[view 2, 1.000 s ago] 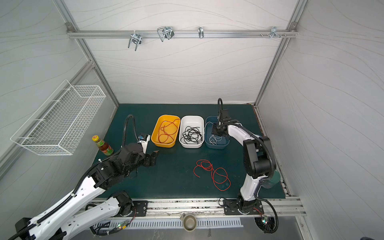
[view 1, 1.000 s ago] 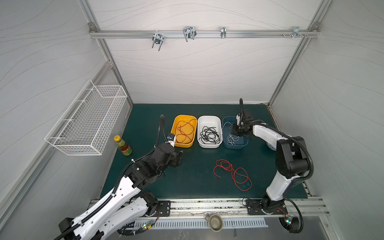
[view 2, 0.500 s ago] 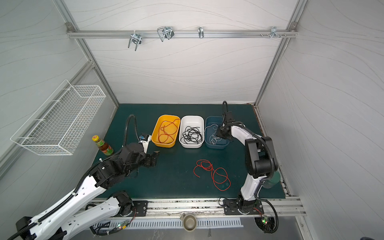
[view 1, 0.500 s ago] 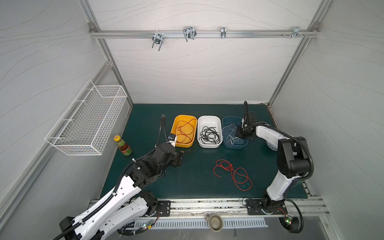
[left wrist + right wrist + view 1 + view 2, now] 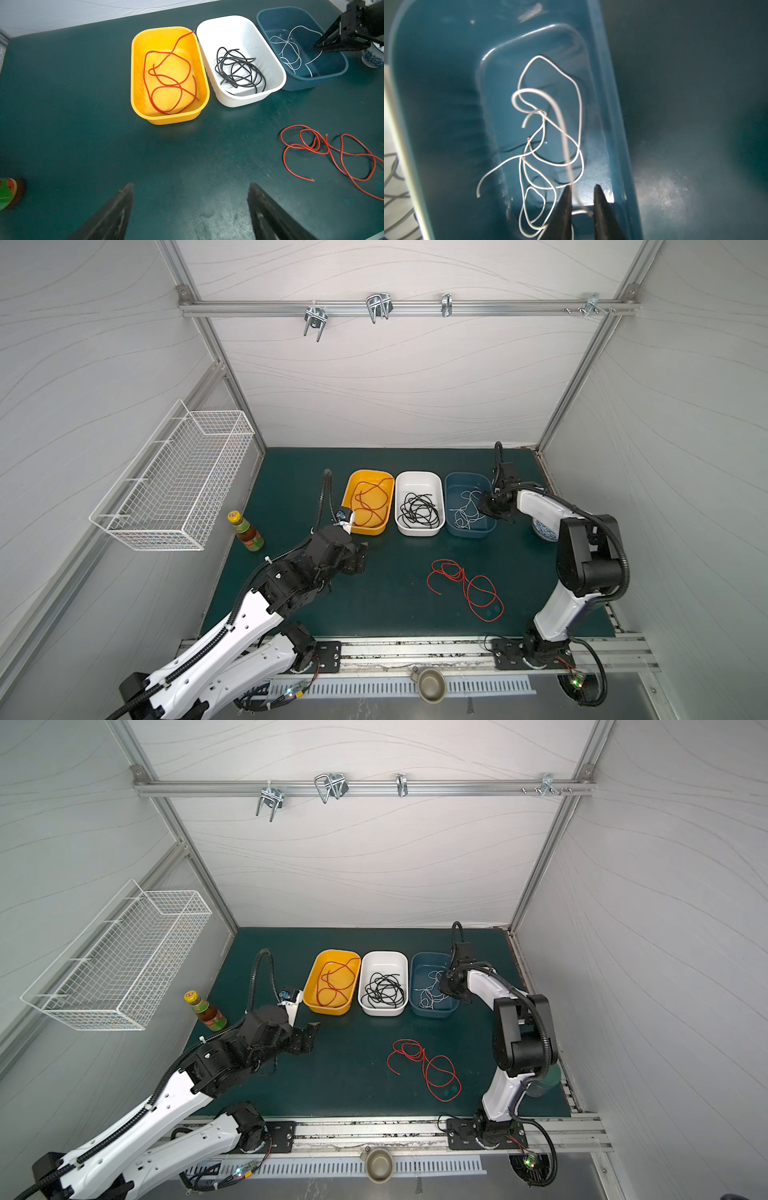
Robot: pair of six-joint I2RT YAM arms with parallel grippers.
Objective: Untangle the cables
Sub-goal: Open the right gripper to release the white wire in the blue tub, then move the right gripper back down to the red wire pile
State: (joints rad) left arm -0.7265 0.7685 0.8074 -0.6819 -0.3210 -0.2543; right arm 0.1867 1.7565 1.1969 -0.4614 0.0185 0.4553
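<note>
nearest me the left gripper (image 5: 191, 185) hangs over the green mat (image 5: 83, 124), jaws spread wide, holding nothing. to its right a loose red cable (image 5: 465, 587) sprawls in loops on the mat. further back, in a row: a yellow bin (image 5: 138, 62) with a second red cable (image 5: 180, 90), a white bin (image 5: 234, 27) with black cables (image 5: 239, 68), and a blue bin (image 5: 436, 104) with a white cable (image 5: 564, 133). the right gripper (image 5: 582, 187) sits over the blue bin, jaws slightly parted, the white cable passing between them.
</note>
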